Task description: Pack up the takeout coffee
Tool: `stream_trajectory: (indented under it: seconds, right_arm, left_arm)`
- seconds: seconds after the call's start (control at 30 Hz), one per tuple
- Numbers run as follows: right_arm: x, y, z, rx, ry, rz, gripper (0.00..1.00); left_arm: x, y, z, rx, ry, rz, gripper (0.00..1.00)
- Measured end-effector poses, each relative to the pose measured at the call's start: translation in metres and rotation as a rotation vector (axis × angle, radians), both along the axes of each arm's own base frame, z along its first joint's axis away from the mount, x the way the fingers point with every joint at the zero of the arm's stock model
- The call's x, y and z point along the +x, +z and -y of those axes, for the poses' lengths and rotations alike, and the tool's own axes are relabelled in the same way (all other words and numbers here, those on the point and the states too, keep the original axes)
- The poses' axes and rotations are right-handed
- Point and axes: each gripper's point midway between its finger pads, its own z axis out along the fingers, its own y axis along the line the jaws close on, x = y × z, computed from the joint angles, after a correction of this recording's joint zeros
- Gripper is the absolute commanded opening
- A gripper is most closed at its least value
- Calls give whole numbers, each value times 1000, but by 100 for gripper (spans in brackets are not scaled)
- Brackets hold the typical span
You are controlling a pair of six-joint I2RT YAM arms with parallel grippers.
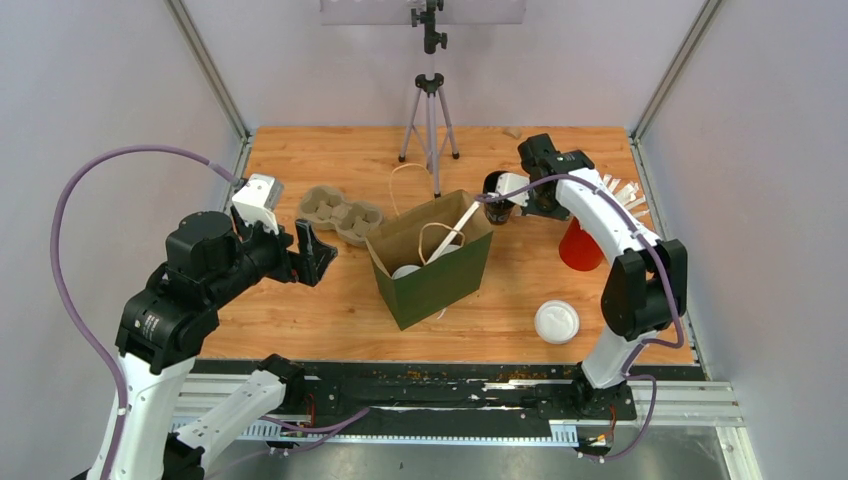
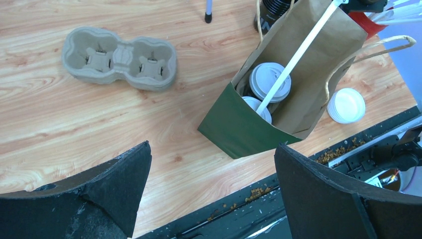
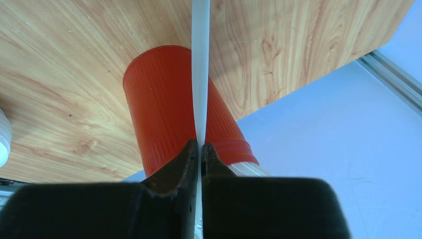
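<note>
The takeout coffee, two cups with white lids [image 2: 270, 81] [image 2: 259, 107], stands inside the open green and brown paper bag [image 1: 445, 285], where the lids [image 1: 407, 271] show from above. My right gripper [image 3: 200, 144] is shut on a thin white straw [image 3: 200, 59]. In the top view that gripper [image 1: 492, 205] hangs just right of the bag's rim. Another white straw [image 1: 455, 232] slants down into the bag, across the upper lid. My left gripper [image 2: 213, 149] is open and holds nothing; it hovers left of the bag [image 1: 315, 252].
A cardboard cup carrier [image 1: 340, 213] lies behind and left of the bag. A loose white lid [image 1: 556, 321] rests near the front right. A red cup [image 1: 578, 245] of straws stands at the right edge. A stack of black cups [image 2: 272, 7] and a tripod [image 1: 430, 110] stand behind the bag.
</note>
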Motion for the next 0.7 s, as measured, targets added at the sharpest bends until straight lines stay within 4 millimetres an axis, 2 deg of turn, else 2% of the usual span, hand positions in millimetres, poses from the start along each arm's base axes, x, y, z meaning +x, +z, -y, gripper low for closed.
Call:
stream_trajectory:
  seconds: [0.17, 0.33, 0.6, 0.7]
  right_arm:
    - [1, 15, -1, 14, 0, 38, 0]
    - [10, 39, -7, 61, -18, 109, 0]
    - [28, 85, -21, 194, -99, 260, 0]
    - [35, 110, -27, 261, -146, 339, 0]
  left_arm:
    - [0, 0, 0, 0, 0, 1, 100]
    - [0, 0, 1, -2, -4, 0, 100]
    - [-2, 2, 3, -14, -15, 5, 100]
    - [-3, 0, 3, -20, -13, 4, 100]
